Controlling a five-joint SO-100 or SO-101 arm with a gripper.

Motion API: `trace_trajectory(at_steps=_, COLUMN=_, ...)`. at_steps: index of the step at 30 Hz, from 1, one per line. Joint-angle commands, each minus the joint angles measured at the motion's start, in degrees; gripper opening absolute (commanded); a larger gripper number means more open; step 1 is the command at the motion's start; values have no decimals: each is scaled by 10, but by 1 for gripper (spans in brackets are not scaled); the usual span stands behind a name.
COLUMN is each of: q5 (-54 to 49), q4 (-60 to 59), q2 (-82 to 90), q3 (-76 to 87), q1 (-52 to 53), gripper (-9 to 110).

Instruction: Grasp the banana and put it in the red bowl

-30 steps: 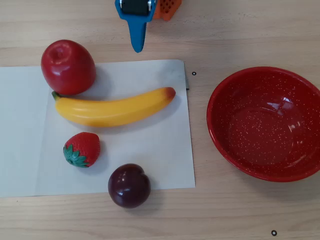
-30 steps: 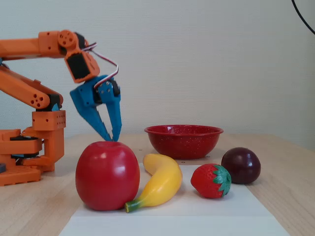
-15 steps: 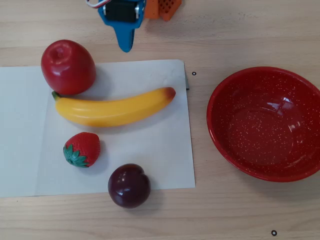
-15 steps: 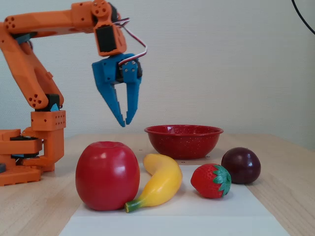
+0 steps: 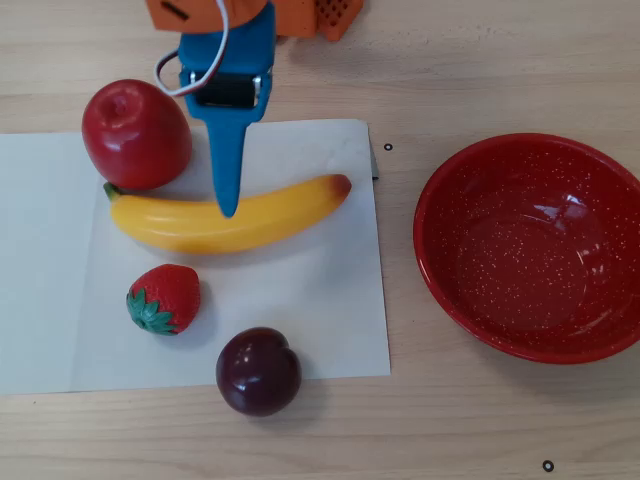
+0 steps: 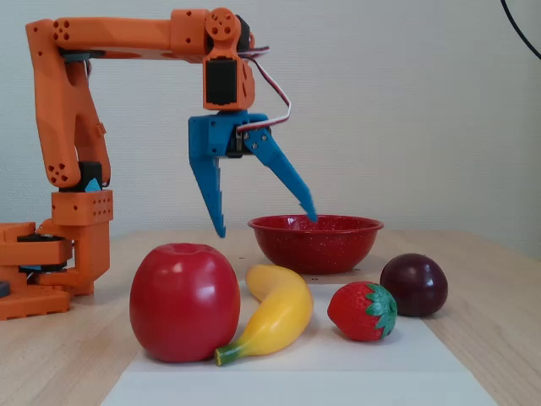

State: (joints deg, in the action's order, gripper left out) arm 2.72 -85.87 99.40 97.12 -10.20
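The claw (image 6: pixel 266 227) hangs released — blue fingers spread wide, grasping nothing — above the banana (image 5: pixel 225 215), clear of it in the fixed view. The banana lies on white paper (image 5: pixel 320 330) on the desk (image 5: pixel 480 420), between an apple (image 5: pixel 135 135) and a strawberry (image 5: pixel 165 298). In the overhead view the red bowl (image 5: pixel 480 330) sits well right, off the paper.

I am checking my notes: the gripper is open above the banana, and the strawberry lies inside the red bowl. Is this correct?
One detail is wrong. The strawberry is not in the red bowl; it lies on the white paper beside the banana, as the overhead view shows. The bowl holds nothing. The gripper is indeed open above the banana.
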Motion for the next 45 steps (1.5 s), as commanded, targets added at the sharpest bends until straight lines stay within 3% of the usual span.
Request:
trace_trajectory(at_steps=1, q5=20, q4=16, q2=11, q3=-63, q1=-11, gripper=59)
trace_trajectory(at_steps=20, q5=40, q4=82, q2=-135, q3=-104, q1=11, gripper=68)
trace_trajectory(at_steps=45, q5=30, q4=151, q2=-229, q3=-81, q1=32, gripper=63)
